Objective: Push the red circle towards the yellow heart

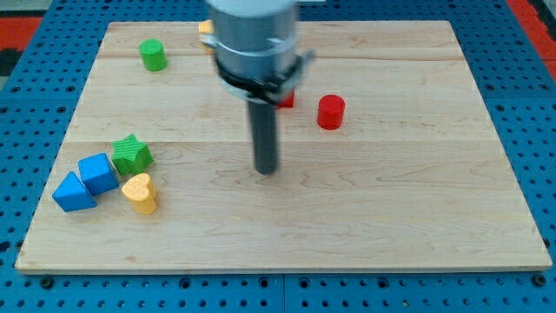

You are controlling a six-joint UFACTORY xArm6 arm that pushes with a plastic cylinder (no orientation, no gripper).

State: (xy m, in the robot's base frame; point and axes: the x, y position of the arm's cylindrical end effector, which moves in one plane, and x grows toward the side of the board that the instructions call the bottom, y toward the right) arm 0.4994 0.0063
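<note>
The red circle (330, 112) stands on the wooden board, right of centre near the view's top. The yellow heart (140, 192) lies at the lower left of the board. My tip (266, 169) rests on the board near the centre, to the left of and below the red circle and well to the right of the yellow heart. It touches no block.
A green star (131, 154), a blue cube (97, 173) and a blue triangle (73, 192) cluster beside the yellow heart. A green cylinder (154, 55) stands at the top left. A second red block (285, 97) and a yellow block (206, 28) are partly hidden by the arm.
</note>
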